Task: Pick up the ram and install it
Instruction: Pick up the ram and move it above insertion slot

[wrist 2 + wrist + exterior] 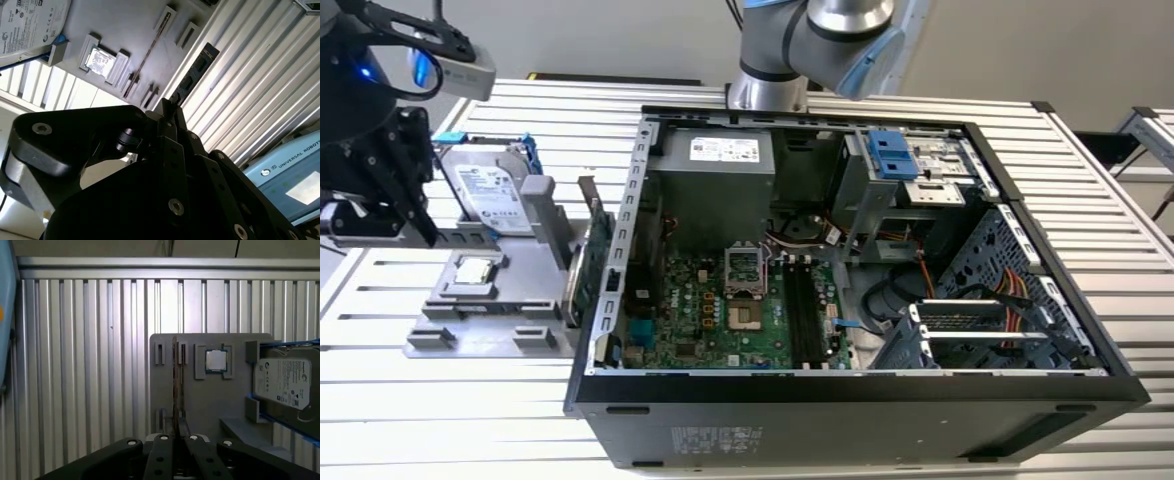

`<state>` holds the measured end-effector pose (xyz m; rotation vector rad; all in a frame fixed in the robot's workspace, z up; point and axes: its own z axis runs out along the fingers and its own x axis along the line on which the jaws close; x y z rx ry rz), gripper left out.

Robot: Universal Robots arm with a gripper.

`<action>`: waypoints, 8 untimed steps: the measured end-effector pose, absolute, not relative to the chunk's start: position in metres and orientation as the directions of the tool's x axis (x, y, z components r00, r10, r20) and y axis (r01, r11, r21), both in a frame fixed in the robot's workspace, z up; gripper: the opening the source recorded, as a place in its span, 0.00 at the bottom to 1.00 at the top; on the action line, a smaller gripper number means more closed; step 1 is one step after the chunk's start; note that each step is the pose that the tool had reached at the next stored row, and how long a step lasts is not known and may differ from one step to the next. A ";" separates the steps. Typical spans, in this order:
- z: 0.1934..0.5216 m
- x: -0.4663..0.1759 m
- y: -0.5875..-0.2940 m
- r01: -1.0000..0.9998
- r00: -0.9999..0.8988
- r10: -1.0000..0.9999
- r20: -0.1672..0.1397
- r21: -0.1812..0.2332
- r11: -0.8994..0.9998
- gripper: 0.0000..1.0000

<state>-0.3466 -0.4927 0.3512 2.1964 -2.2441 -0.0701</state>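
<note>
The pincer is gripping the ram, its fingers closed down onto the strip's thin edge, which is running straight out between them. In the exterior view the pincer is hanging above the grey holder plate, over the side farthest from the open computer case. The hard drive and a square chip are sitting in that plate. By my judgement the lift is depending on holding the strip square in the grip, rising straight clear of the plate's slot blocks, and avoiding any twist across so thin a card.
</note>
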 end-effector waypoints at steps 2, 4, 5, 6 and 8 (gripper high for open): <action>0.354 -0.347 -0.493 -0.999 -0.022 -0.999 -0.031 0.032 0.021 0.00; 0.356 -0.347 -0.493 -0.999 -0.022 -0.999 -0.031 0.032 0.021 0.00; 0.358 -0.347 -0.493 -0.999 -0.022 -0.999 -0.031 0.032 0.021 0.00; 0.359 -0.347 -0.493 -0.999 -0.022 -0.999 -0.031 0.032 0.021 0.00; 0.361 -0.347 -0.493 -0.999 -0.022 -0.999 -0.031 0.032 0.021 0.00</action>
